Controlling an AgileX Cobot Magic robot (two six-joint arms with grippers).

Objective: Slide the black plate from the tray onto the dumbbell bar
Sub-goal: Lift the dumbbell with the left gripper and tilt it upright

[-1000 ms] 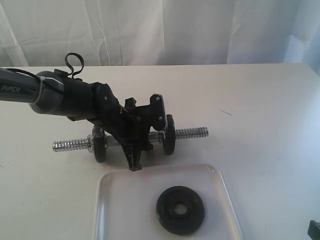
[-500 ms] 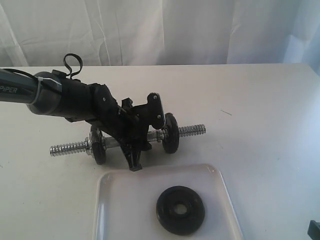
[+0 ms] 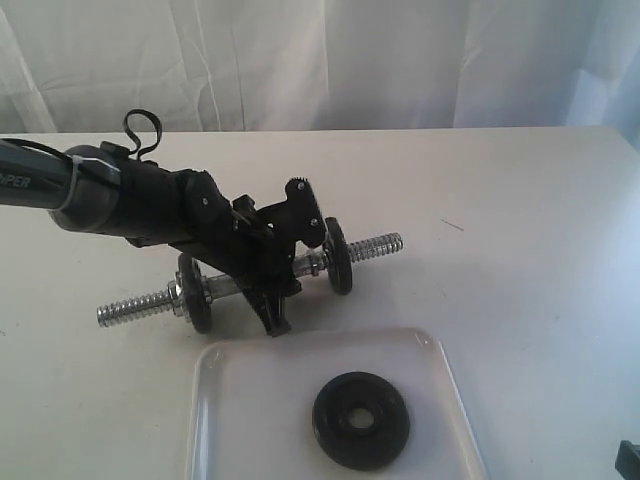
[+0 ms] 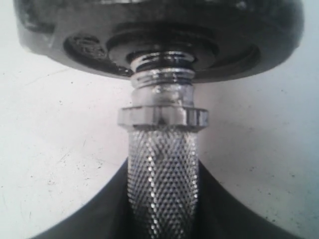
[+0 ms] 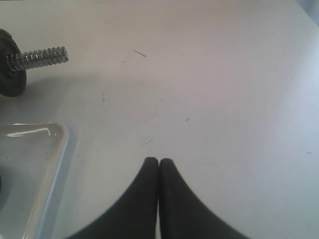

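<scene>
The black plate [image 3: 361, 420] lies flat in the translucent tray [image 3: 215, 360] at the near edge of the table. Behind the tray, my left gripper [image 3: 272, 278] is shut on the middle of the dumbbell bar [image 3: 135, 305], which slants with its right threaded end [image 3: 377, 245] raised. In the left wrist view the knurled bar [image 4: 162, 174] runs between the fingers [image 4: 224, 209] toward a chrome collar nut [image 4: 162, 117] and a black disc [image 4: 159, 35]. My right gripper [image 5: 159, 164] is shut and empty, over bare table to the right of the tray [image 5: 55, 144].
The bar carries two black discs [image 3: 196, 292] [image 3: 338, 256], one inside each threaded end. Its right threaded end [image 5: 37, 57] and a disc [image 5: 10, 74] show in the right wrist view. A white curtain hangs behind the table.
The left gripper has turned the bar: its right end has risen and swung back, its left end has dropped and shifted left. The plate and the right gripper have not moved.
</scene>
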